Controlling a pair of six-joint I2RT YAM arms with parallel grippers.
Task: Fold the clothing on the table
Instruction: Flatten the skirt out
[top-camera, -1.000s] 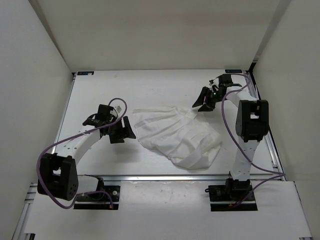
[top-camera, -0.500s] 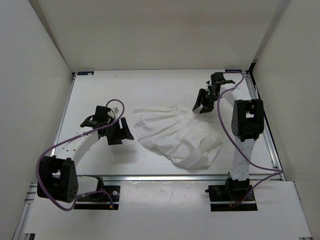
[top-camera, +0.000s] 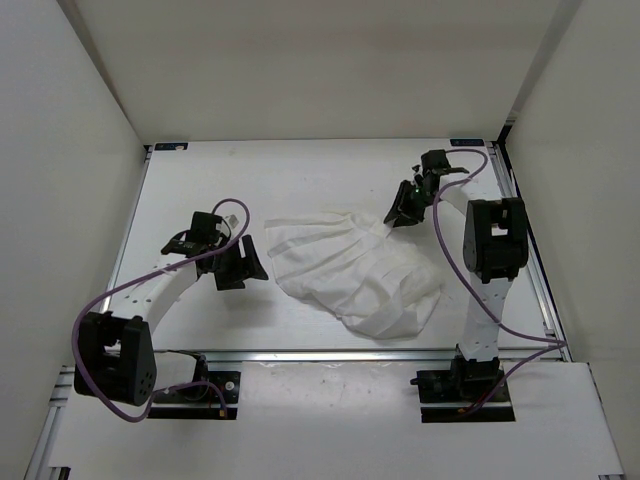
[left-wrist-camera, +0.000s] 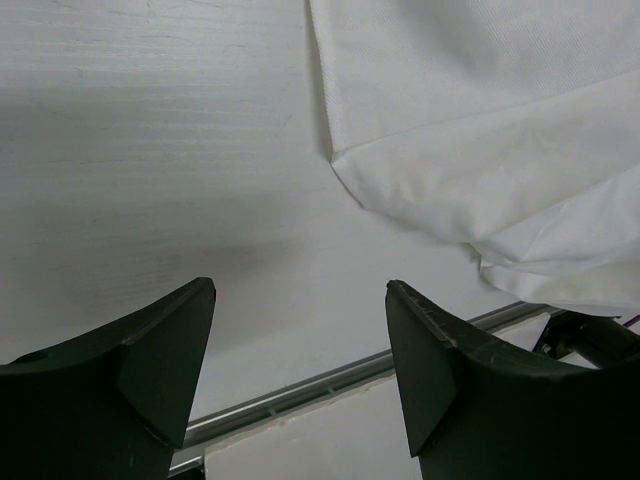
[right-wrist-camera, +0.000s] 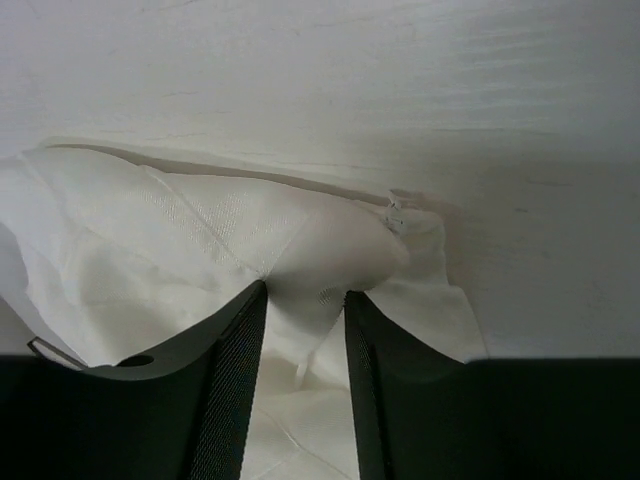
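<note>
Clothing (top-camera: 350, 275) edge inside right pincer (right-wrist-camera: 305, 290), just beside left pincer (left-wrist-camera: 300, 288)

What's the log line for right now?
left pincer: open, over bare table beside clothing | right pincer: closing on clothing's far right corner | fold: not yet made

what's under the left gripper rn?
Bare table shows beneath the open left gripper, nothing between its fingers. A corner of the clothing lies just ahead, apart from it. The table directly below each finger is hidden.
</note>
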